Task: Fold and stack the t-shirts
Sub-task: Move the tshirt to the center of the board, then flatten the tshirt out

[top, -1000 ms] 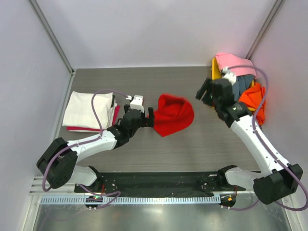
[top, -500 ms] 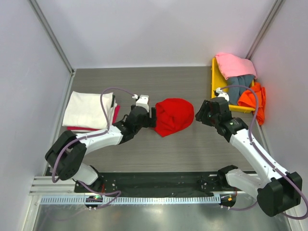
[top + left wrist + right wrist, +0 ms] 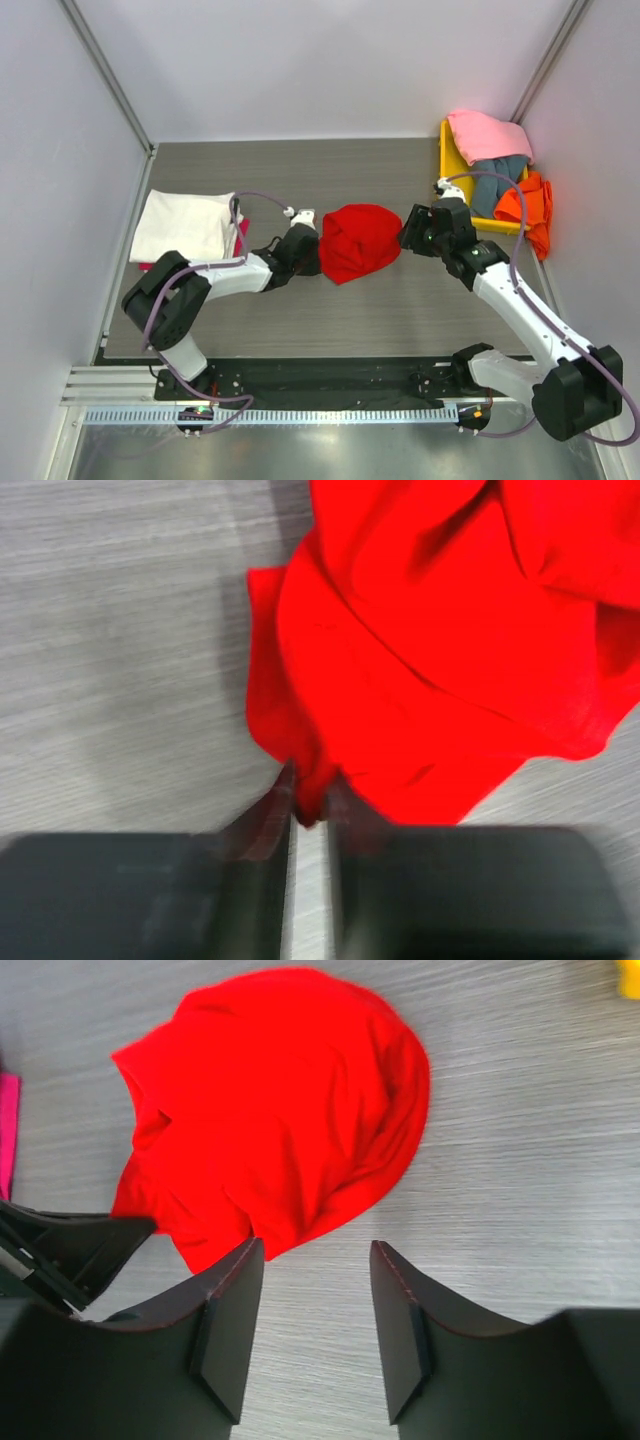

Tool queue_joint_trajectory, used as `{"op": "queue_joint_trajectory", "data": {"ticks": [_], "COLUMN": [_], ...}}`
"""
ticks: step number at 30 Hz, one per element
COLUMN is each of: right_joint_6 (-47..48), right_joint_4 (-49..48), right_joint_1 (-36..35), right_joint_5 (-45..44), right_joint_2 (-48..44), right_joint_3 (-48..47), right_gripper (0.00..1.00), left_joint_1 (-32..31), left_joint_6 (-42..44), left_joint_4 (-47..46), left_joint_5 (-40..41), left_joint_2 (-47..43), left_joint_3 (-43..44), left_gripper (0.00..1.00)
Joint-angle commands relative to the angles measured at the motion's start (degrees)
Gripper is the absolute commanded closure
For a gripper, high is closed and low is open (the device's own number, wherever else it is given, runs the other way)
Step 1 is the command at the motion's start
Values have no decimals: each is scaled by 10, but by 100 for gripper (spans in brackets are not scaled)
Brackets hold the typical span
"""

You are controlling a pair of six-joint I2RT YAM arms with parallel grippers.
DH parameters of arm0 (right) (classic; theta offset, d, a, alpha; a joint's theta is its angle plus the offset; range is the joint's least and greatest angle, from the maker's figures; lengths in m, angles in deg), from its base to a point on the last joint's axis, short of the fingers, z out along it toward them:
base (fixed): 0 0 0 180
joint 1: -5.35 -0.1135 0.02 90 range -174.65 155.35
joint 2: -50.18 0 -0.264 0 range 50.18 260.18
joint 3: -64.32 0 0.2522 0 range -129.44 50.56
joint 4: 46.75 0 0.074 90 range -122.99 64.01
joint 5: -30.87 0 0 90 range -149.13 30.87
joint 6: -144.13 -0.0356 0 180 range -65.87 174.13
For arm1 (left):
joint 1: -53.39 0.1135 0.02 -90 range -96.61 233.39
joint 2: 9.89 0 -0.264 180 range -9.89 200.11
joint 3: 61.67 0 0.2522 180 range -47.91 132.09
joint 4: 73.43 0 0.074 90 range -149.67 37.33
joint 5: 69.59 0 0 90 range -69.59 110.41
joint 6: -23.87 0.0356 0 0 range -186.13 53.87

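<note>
Left gripper [image 3: 308,812]: clenched almost fully on a small fold at the left edge of the red shirt [image 3: 360,242]; only a sliver of cloth sits between the fingers.
Right gripper [image 3: 317,1250]: spread and empty, hanging over the bare table [image 3: 300,180] just beside the red shirt's right edge.
Red shirt: bunched in a rounded heap at the middle of the table, not yet flat.
Stack: cream shirt [image 3: 185,225] lies folded on top, by the table's left edge.
Waiting: pink shirt [image 3: 488,133], grey-blue shirt [image 3: 497,170] and orange shirt [image 3: 527,208] in and over the tray [image 3: 443,165] at the far right corner.
Step in hand: probably spreading the red shirt out for folding.
Doing it well: the right gripper should go low and take the opposite edge. Both should then draw apart evenly and gently, since the left gripper's thin hold could slip.
</note>
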Motion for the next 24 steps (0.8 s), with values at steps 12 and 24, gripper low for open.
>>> {"op": "queue_joint_trajectory", "data": {"ticks": [12, 24], "right_joint_6": [103, 11], "right_joint_4": [-36, -88], "right_joint_1": [-183, -269], "right_joint_5": [-51, 26], "right_joint_2": [226, 377], "right_joint_3": [-193, -265], "right_gripper": [62, 65], "left_joint_1": [2, 3], "left_joint_6": [-100, -116], "left_joint_4": [-12, -28], "left_joint_5": [-27, 1], "left_joint_2": [-176, -227], "left_joint_3": [-157, -216], "left_gripper": [100, 100]}}
